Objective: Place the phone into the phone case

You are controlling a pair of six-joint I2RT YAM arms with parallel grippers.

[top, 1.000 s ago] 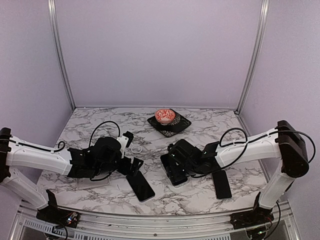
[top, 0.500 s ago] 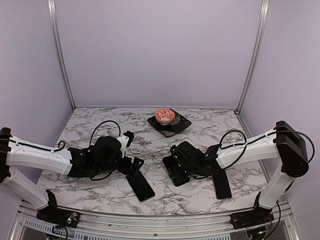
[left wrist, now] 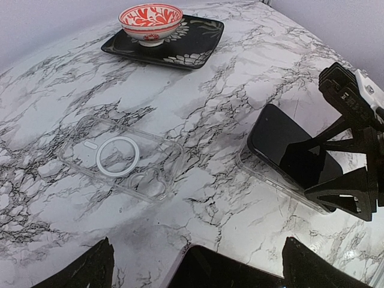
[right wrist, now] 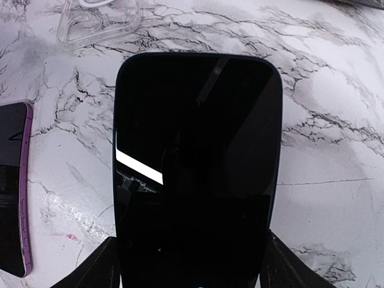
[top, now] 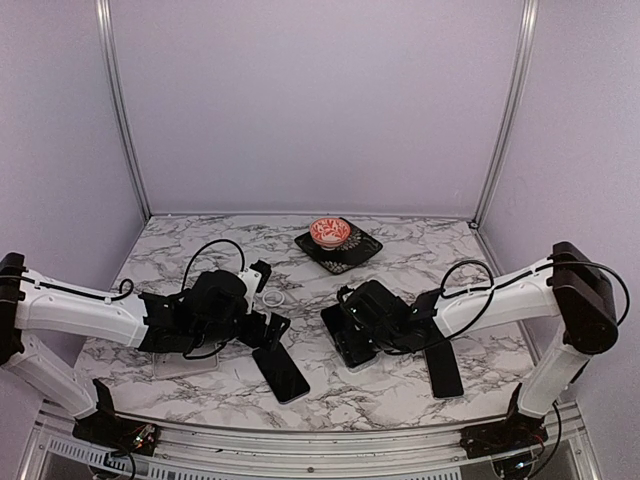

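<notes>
Fingers (right wrist: 96, 270) of my right gripper (right wrist: 189, 264) are pressing on both long edges of the phone (right wrist: 195, 156), which is tilted face up over a clear case that shows past its edge. My left gripper (left wrist: 198, 267) is hovering, spread wide, over a second dark phone (left wrist: 228, 273). Just beyond it, an empty clear case (left wrist: 120, 159) is lying flat.
</notes>
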